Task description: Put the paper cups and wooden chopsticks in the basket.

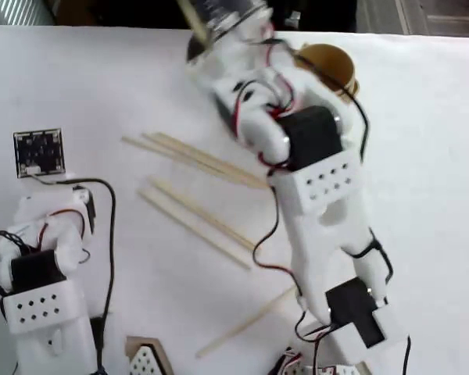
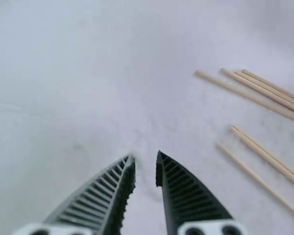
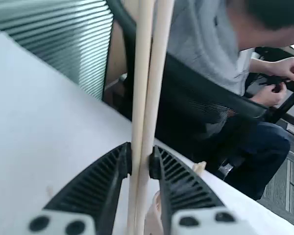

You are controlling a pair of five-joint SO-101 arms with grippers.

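Fingers of the right arm (image 3: 123,159) pinch two chopsticks (image 3: 157,73); left fingers (image 2: 126,171) slightly parted.

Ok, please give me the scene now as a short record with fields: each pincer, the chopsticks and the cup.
right pincer: shut on a chopstick pair, near the far edge of the table
left pincer: open, empty, over bare table
loose chopsticks: several, flat on the table, in separate groups
cup: brown, at the far side, partly behind the right arm
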